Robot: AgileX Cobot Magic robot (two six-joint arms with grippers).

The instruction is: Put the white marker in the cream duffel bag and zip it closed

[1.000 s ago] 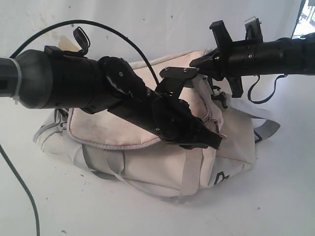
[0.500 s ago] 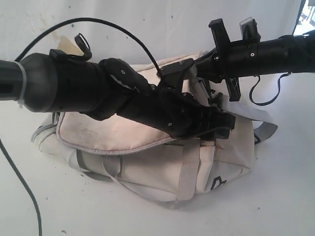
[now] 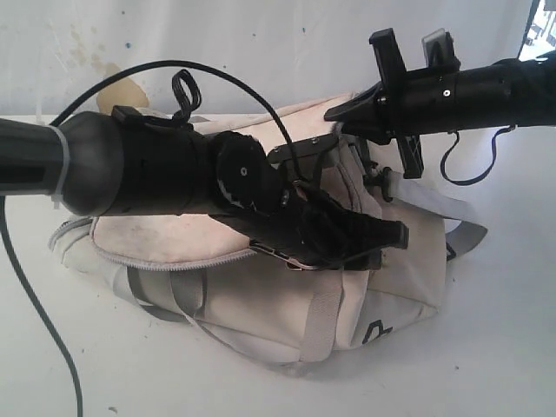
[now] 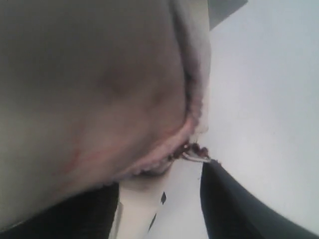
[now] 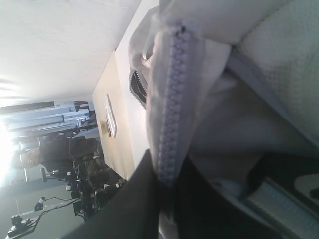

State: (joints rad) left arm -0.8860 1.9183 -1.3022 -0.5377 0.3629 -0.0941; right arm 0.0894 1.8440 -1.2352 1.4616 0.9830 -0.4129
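lower and rolled over since the earlier frame, the left gripper (image 3: 393,235) lies across the front of the cream duffel bag (image 3: 261,300), which sits on the white table (image 3: 486,347). its jaws stand apart beside the zipper pull (image 4: 195,152), one tip hidden by fabric, so i cannot tell whether it clamps anything. the right gripper (image 3: 334,112) stays at the bag's far end, pinched on the grey zipper tape (image 5: 169,124).

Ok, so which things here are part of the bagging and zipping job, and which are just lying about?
On the job: cream duffel bag, its zipper, left gripper, right gripper pinching the zipper edge. The white marker is not in sight.
Just about: black cable, stained wall, white table.
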